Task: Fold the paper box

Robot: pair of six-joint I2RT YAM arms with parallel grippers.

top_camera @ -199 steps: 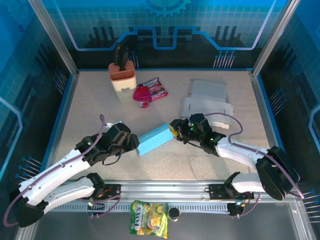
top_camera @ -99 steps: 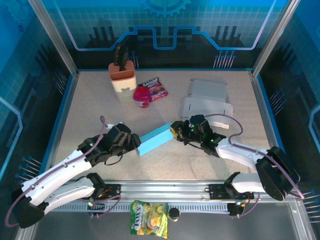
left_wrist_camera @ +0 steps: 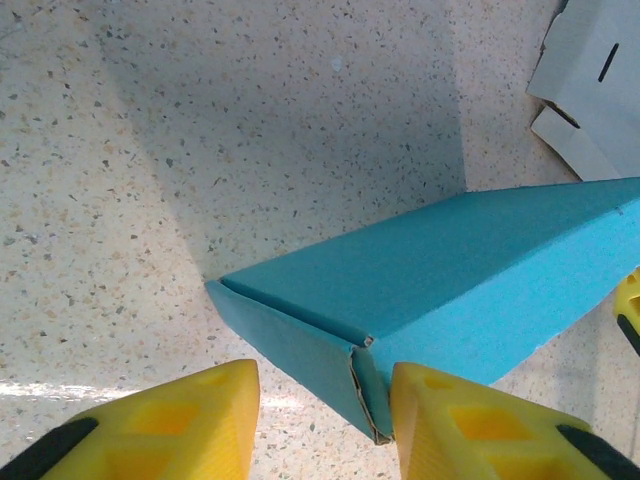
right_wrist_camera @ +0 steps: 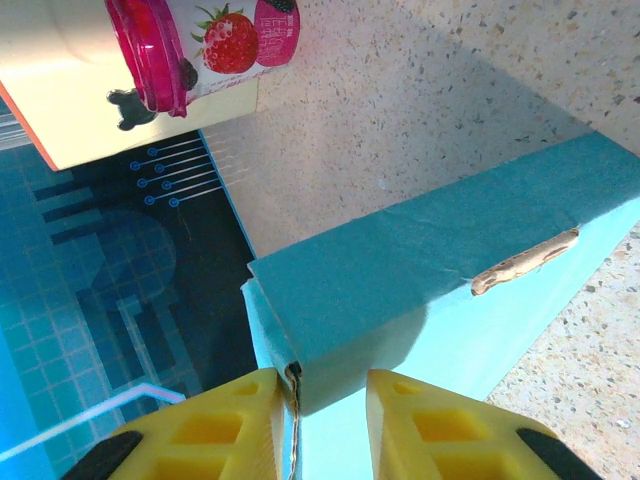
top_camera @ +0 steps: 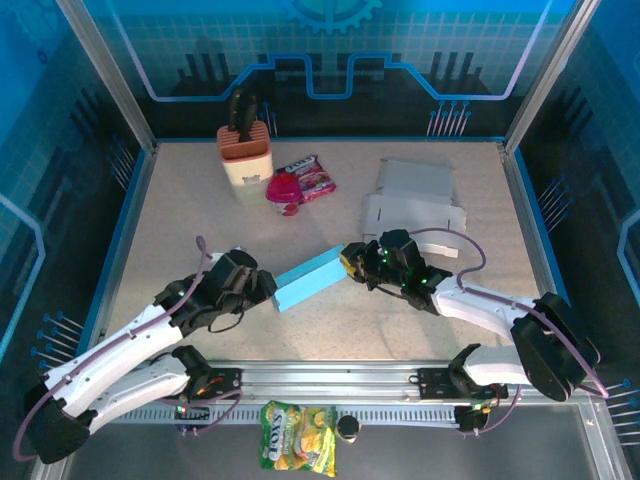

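The blue paper box (top_camera: 310, 278) lies slantwise in the middle of the table, folded into a long closed shape. My left gripper (top_camera: 268, 288) is at its near-left end. In the left wrist view the box (left_wrist_camera: 450, 260) has its end corner between my yellow fingers: the right finger (left_wrist_camera: 470, 425) touches the end flap, the left finger (left_wrist_camera: 195, 425) stands apart from it, so the left gripper (left_wrist_camera: 325, 415) is open. My right gripper (top_camera: 350, 258) is at the far-right end. In the right wrist view the right gripper (right_wrist_camera: 320, 420) is part open at the box (right_wrist_camera: 430, 270) corner.
A flat white cardboard sheet (top_camera: 412, 200) lies at the back right. A beige holder with black handles (top_camera: 245, 155), a strawberry cup (top_camera: 284, 190) and a candy pack (top_camera: 312, 175) stand at the back left. A snack bag (top_camera: 297, 450) lies in front of the rail.
The left gripper's jaws have narrowed around the box's near end and the left arm shifted slightly. The right jaws closed a little on the far end. The box stays put.
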